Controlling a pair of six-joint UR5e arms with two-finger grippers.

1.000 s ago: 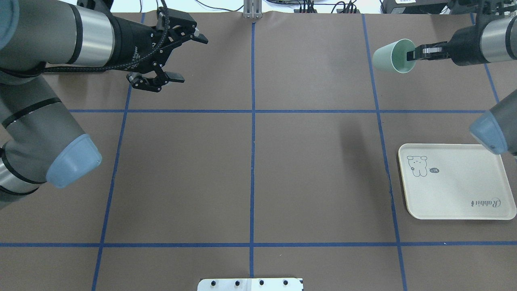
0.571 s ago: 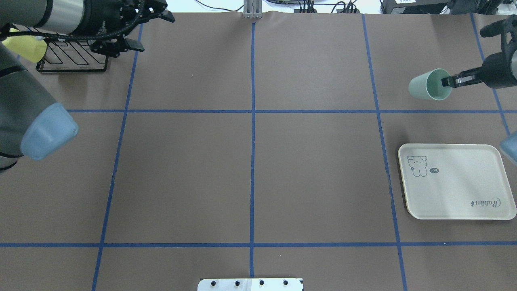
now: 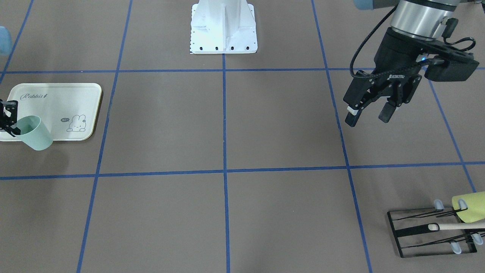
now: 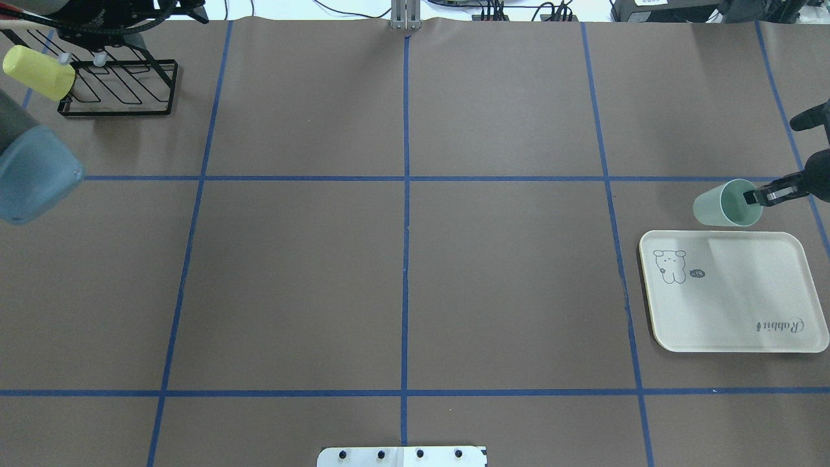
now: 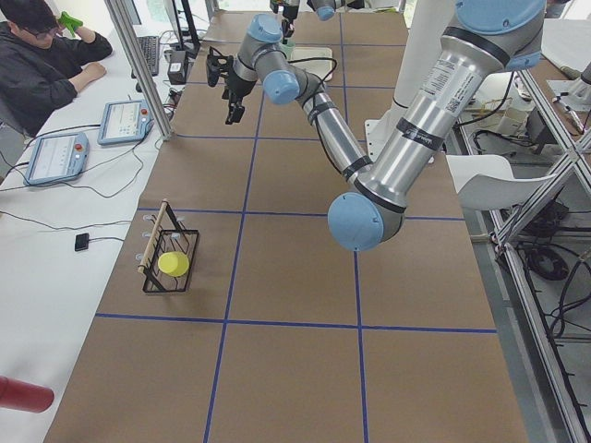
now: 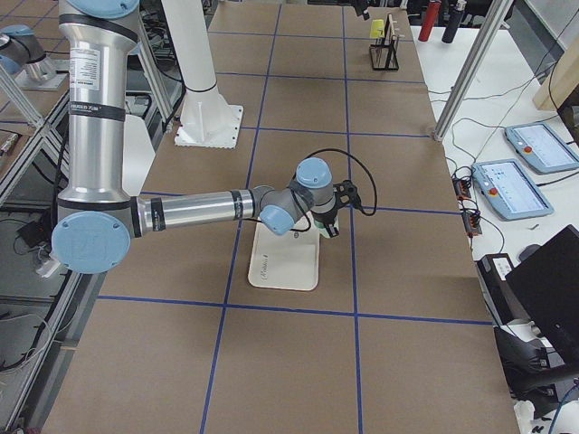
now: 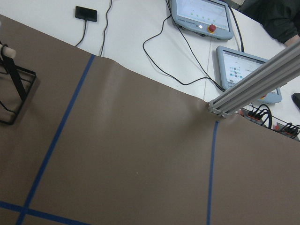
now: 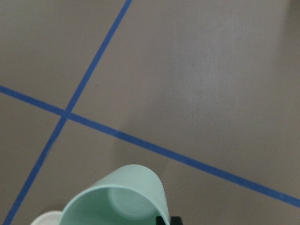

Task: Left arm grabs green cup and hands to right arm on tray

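Across brown table surface (image 4: 402, 259), found blue tape lines (image 4: 406, 194) forming a grid. Nearest the robot, noted white base plate (image 4: 402, 456) at table edge. Further out, on robot's right side, located tray (image 4: 733, 311) lying flat, bunny drawing and "Rabbit" script facing up. Just past tray's far edge, located green cup (image 4: 716, 206), tilted, mouth turned toward right gripper (image 4: 754, 196). Confirmed right gripper clamped on cup rim, one finger inside the cup, one outside. Could not tell whether cup touched tray. Over robot's left side, found left gripper (image 3: 368, 116) hanging above table, jaws parted, holding nothing. At far left corner, noted black wire rack (image 4: 117, 91) with yellow-green cup (image 4: 35, 71) at its outer end.
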